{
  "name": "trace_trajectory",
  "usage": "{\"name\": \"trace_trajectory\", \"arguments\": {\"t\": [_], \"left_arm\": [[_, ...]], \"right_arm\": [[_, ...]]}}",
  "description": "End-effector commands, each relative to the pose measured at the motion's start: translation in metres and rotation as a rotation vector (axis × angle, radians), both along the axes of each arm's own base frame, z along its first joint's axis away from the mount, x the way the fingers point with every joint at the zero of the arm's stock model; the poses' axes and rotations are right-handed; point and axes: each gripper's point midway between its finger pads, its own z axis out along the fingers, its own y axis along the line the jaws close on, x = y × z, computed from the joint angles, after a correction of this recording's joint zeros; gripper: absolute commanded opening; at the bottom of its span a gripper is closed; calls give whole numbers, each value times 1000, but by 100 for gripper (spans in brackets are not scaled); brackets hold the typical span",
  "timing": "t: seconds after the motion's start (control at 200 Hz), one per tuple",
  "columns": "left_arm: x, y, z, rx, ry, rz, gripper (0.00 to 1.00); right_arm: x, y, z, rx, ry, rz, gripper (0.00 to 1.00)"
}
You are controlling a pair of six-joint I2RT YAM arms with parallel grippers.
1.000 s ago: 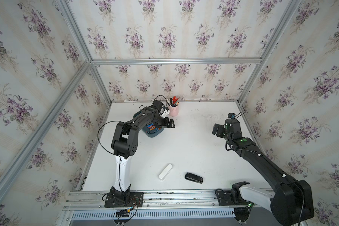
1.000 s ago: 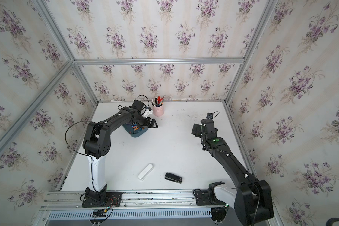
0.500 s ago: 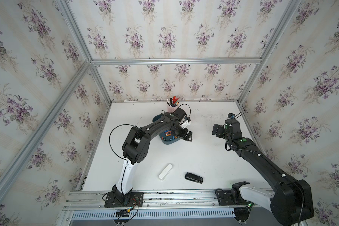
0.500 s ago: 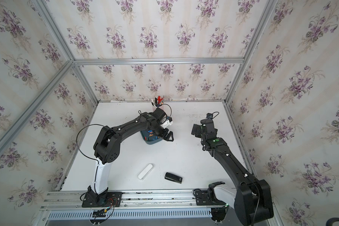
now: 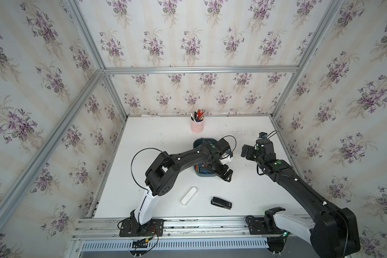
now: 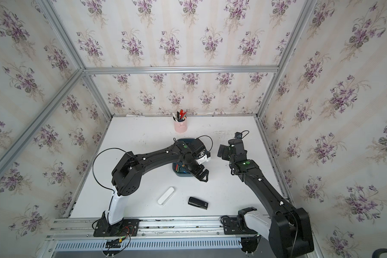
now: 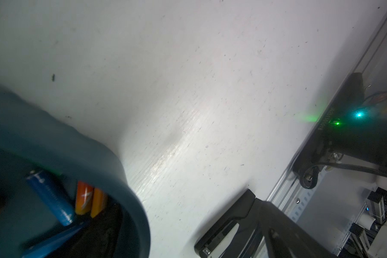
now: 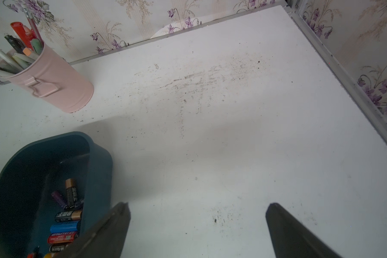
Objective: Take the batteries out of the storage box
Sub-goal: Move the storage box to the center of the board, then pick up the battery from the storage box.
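At the left of the table (image 5: 165, 138), a white oblong case (image 5: 188, 196) lies near the front rail. A pink pen cup (image 5: 197, 126) stands at the back wall. Both are well out of the working area.

Toward the middle sits the storage box (image 5: 204, 174), with the batteries (image 8: 65, 223) lying loose inside it, none yet out. The left arm reaches right across the box, so much of it is hidden from above. The left gripper (image 5: 227, 176) sits low at the box's near right corner. Its jaws are spread wide and hold nothing, and I cannot tell whether a finger touches the wall.

A black stapler-like object (image 5: 221, 202) lies nearer the rail.

The right gripper (image 8: 197, 207) hovers just beside the box. It is fully open and empty, probably waiting for room to reach in.
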Motion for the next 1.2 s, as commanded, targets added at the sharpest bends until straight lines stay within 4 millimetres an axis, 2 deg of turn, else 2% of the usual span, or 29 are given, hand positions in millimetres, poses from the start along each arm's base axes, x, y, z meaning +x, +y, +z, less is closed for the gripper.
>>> {"name": "trace_trajectory", "arguments": {"t": [0.0, 0.105, 0.175, 0.305, 0.405, 0.49, 0.515, 0.535, 0.619, 0.744, 0.844, 1.039, 1.194], "left_arm": [[15, 8, 26, 9, -78, 39, 100], [39, 29, 58, 7, -125, 98, 100], [64, 58, 75, 35, -177, 179, 100], [94, 123, 98, 76, -270, 321, 100], [106, 174, 98, 109, -290, 433, 100], [110, 213, 90, 142, -275, 525, 100], [109, 221, 87, 146, -268, 544, 100], [109, 229, 84, 150, -262, 559, 100], [107, 252, 72, 163, -228, 617, 100], [104, 280, 56, 170, -180, 688, 100], [102, 292, 47, 147, -154, 727, 100], [99, 304, 29, 159, -108, 745, 99], [97, 305, 22, 147, -84, 750, 98]], "right_arm": [[0, 5, 0, 2, 13, 16, 100], [3, 16, 1, -15, 44, 53, 100], [5, 26, 4, -30, 68, 86, 98], [9, 57, 11, -59, 97, 175, 96], [11, 88, 10, -77, 119, 264, 96], [14, 114, -1, -97, 159, 337, 95], [17, 117, -7, -106, 177, 342, 94], [12, 134, -11, -114, 188, 390, 93], [12, 159, -29, -144, 244, 463, 89], [13, 189, -51, -180, 300, 550, 82], [15, 208, -64, -182, 330, 597, 75], [19, 225, -82, -180, 376, 644, 57], [19, 233, -95, -177, 408, 667, 51]]}}
